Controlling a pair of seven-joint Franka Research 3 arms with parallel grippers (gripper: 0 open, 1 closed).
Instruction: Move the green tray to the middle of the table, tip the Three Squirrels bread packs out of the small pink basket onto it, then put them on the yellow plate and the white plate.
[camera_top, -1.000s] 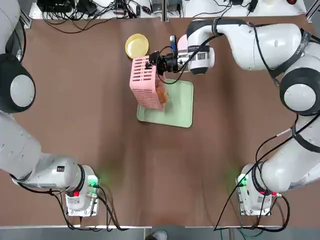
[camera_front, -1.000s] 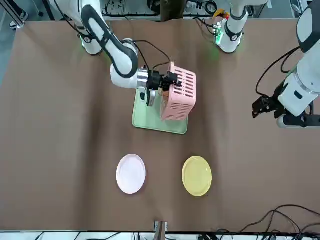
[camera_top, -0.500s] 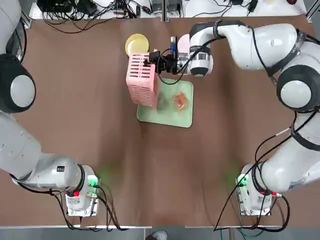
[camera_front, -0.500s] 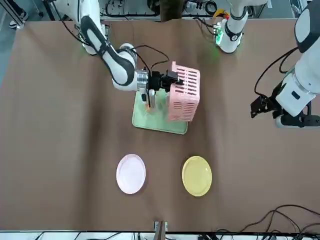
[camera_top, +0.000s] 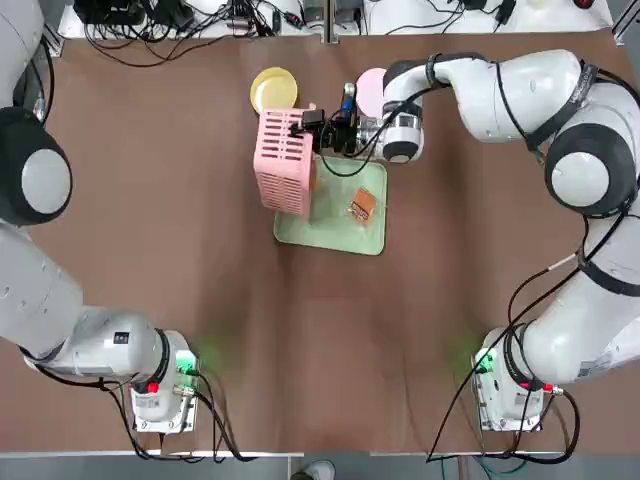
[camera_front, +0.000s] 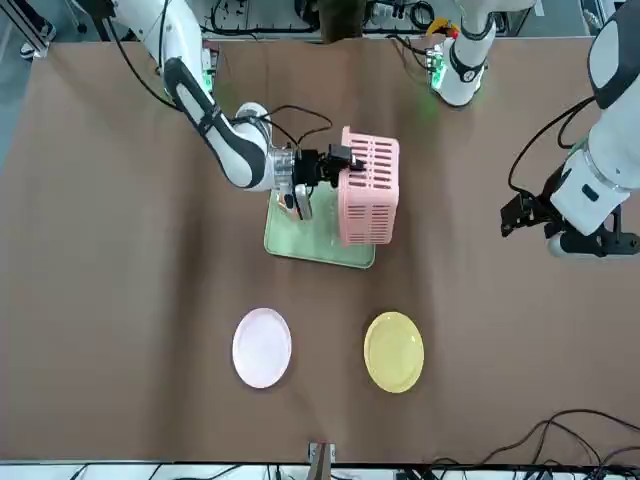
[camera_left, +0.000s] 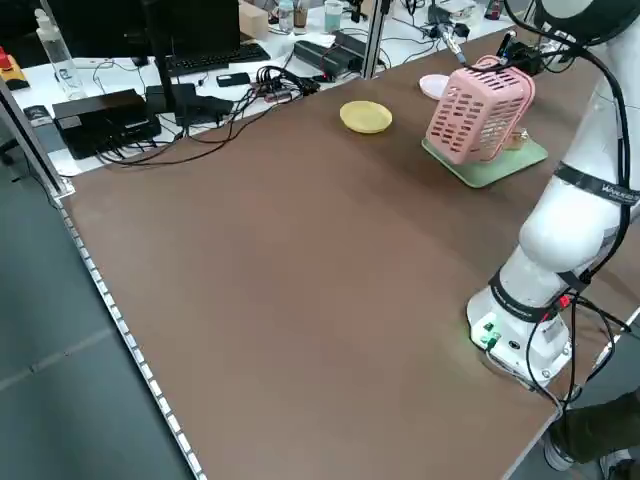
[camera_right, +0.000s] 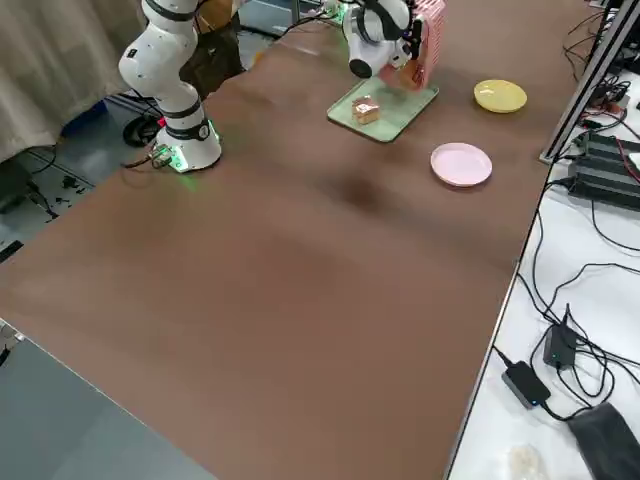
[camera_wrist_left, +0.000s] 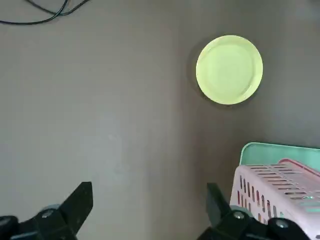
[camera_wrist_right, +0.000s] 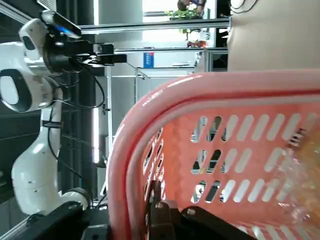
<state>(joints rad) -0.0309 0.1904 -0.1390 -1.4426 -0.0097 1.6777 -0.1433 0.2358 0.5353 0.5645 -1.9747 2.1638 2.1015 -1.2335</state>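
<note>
My right gripper (camera_top: 312, 128) is shut on the rim of the small pink basket (camera_top: 285, 162), which it holds tipped on its side over the green tray's (camera_top: 340, 232) left half. One Three Squirrels bread pack (camera_top: 362, 205) lies on the tray beside the basket. In the right wrist view an orange pack (camera_wrist_right: 300, 167) still shows through the lattice inside the basket. The yellow plate (camera_top: 273, 90) and the white plate (camera_top: 371, 88) sit just beyond the tray, the white one partly under the right arm. My left gripper (camera_wrist_left: 150, 212) hangs open, high above the table.
Cables and equipment (camera_top: 180, 20) lie past the table's far edge. The two arm bases (camera_top: 160, 385) (camera_top: 510, 385) stand near the front edge. Bare brown tabletop (camera_top: 320, 340) stretches between the tray and the bases.
A bread pack dropped out of the basket onto the tray. The right gripper turned the basket further and shifted it slightly left and away, uncovering more of the white plate. The left arm stayed still.
</note>
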